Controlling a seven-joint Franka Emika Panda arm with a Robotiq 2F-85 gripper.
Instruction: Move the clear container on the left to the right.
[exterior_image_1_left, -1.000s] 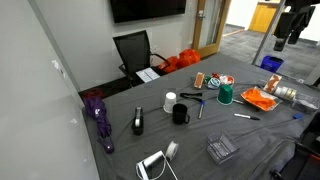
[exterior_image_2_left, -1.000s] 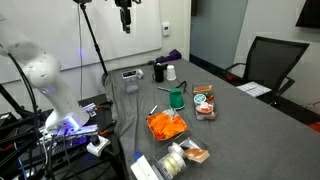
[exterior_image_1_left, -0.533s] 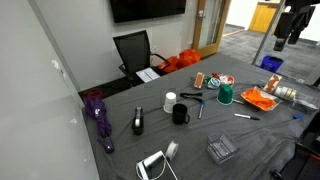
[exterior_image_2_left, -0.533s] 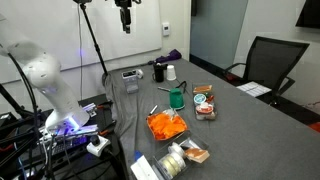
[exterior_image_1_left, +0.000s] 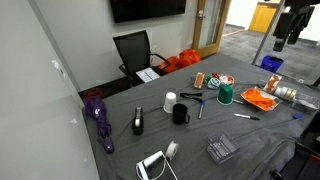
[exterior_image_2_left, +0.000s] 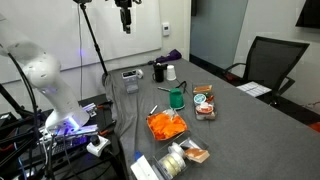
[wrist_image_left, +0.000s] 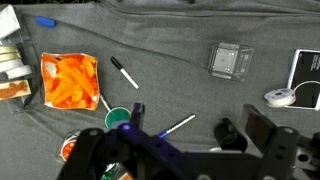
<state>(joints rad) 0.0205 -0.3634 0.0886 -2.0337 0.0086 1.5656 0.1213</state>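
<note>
Gripper (exterior_image_2_left: 126, 24) hangs high above the grey table (exterior_image_1_left: 190, 135), jaws fully open, and the clear container (wrist_image_left: 230, 60) sits near the table's edge beside a flat white device (exterior_image_1_left: 152, 165), so an off-centre descent could prob. shove it overboard, tho bare cloth toward the marker (wrist_image_left: 124, 72) gives you room.

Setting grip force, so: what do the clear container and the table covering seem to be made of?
The clear container looks like thin, see-through plastic, greyish, with a ribbed-looking top. The table covering is probably matte grey fabric: it shows soft creases and no shine.
</note>
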